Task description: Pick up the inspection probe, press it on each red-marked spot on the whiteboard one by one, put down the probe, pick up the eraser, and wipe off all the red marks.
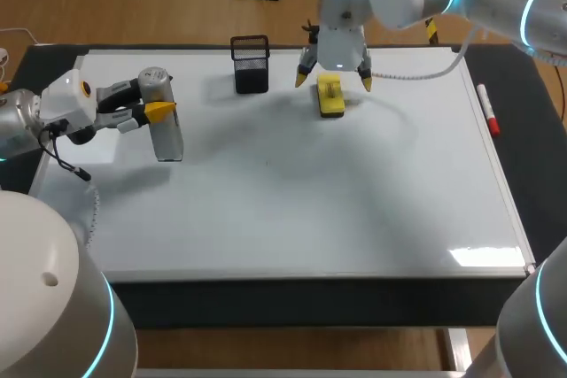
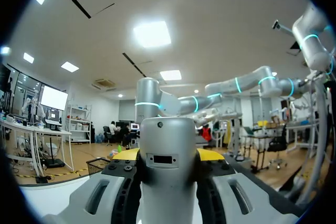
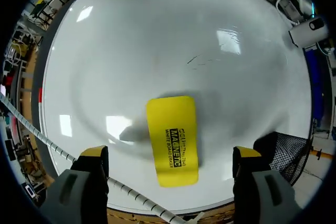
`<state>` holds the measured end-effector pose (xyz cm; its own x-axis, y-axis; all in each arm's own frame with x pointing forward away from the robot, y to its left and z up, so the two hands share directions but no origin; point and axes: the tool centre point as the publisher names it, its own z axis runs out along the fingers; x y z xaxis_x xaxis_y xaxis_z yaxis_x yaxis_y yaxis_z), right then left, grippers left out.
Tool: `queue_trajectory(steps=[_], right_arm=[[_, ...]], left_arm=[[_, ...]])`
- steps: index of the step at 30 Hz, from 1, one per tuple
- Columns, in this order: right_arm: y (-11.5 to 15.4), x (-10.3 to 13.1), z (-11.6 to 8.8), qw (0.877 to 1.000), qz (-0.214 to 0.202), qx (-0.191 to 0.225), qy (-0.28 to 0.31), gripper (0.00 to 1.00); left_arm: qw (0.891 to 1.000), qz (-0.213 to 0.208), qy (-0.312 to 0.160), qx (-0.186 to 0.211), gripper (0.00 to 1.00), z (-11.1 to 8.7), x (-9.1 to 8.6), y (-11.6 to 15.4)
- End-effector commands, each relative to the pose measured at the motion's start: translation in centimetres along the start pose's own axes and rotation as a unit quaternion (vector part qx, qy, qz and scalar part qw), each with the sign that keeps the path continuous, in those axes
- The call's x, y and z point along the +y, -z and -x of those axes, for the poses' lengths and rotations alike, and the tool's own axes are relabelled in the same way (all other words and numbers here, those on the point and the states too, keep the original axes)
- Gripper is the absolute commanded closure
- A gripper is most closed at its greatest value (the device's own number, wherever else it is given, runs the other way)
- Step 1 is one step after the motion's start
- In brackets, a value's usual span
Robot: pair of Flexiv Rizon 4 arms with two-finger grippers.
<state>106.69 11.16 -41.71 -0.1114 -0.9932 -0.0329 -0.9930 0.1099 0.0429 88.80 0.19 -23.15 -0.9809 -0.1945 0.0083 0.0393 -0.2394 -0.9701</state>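
Observation:
The inspection probe (image 1: 166,130), a grey cylinder with a rounded cap, stands roughly upright over the left part of the whiteboard (image 1: 292,192). My left gripper (image 1: 159,111) is shut on it from the side. In the left wrist view the probe (image 2: 169,166) fills the gap between the left gripper (image 2: 168,154) fingers. The yellow eraser (image 1: 330,97) lies flat on the board at the back middle. My right gripper (image 1: 336,81) hangs just above it, open. In the right wrist view the eraser (image 3: 173,140) lies under the right gripper (image 3: 170,154), apart from both fingers. No red marks show on the board.
A black mesh basket (image 1: 251,64) stands on the board's back edge, left of the eraser, and also shows beside the right gripper as the basket (image 3: 283,150). A red marker (image 1: 488,110) lies along the board's right edge. A faint dark smudge (image 3: 202,61) is ahead of the eraser.

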Motion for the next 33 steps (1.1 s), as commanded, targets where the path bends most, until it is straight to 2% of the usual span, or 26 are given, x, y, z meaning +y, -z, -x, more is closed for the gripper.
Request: queue_trajectory(steps=[1,5,9,14,16,20,24,26,27,29,33], right_arm=[[1.1,-0.5,-1.6,0.998,0.013,-0.032,-0.044,0.0],[2.3,-0.9,-2.6,0.99,0.023,-0.082,-0.117,0.0],[3.6,-1.2,-3.4,0.974,0.035,-0.117,-0.193,0.0],[4.9,-1.8,-4.3,0.942,0.078,-0.143,-0.295,0.0],[5.3,-2.0,-4.6,0.93,0.099,-0.138,-0.327,0.0],[6.5,-1.7,-5.2,0.909,0.119,-0.174,-0.36,0.0],[7.8,-1.4,-6.0,0.879,0.152,-0.175,-0.417,0.0],[8.5,-1.2,-6.5,0.867,0.162,-0.208,-0.422,0.0],[8.8,-0.9,-6.7,0.858,0.173,-0.198,-0.441,0.0],[9.4,-0.9,-7.1,0.847,0.183,-0.22,-0.447,0.0],[11.0,-0.5,-8.0,0.822,0.2,-0.234,-0.479,0.0]], left_arm=[[1.0,0.0,0.0,-0.001,1.0,-0.1,-0.1,0.0],[1.0,0.0,0.0,-0.001,1.0,-0.1,-0.1,0.0],[1.0,0.0,0.0,-0.001,1.0,-0.1,-0.1,0.0],[1.0,0.0,0.0,-0.001,1.0,-0.1,-0.1,0.0],[1.0,0.0,0.0,-0.001,1.0,-0.1,-0.1,0.0],[1.0,0.0,0.0,-0.001,1.0,-0.1,-0.1,0.0],[1.0,0.0,0.0,-0.001,1.0,-0.1,-0.1,0.0],[1.0,0.0,0.0,-0.001,1.0,-0.1,-0.1,0.0],[1.0,0.0,0.0,-0.001,1.0,-0.1,-0.1,0.0],[1.0,0.0,0.0,-0.001,1.0,-0.1,-0.1,0.0],[1.0,0.0,0.0,-0.001,1.0,-0.1,-0.1,0.0]])
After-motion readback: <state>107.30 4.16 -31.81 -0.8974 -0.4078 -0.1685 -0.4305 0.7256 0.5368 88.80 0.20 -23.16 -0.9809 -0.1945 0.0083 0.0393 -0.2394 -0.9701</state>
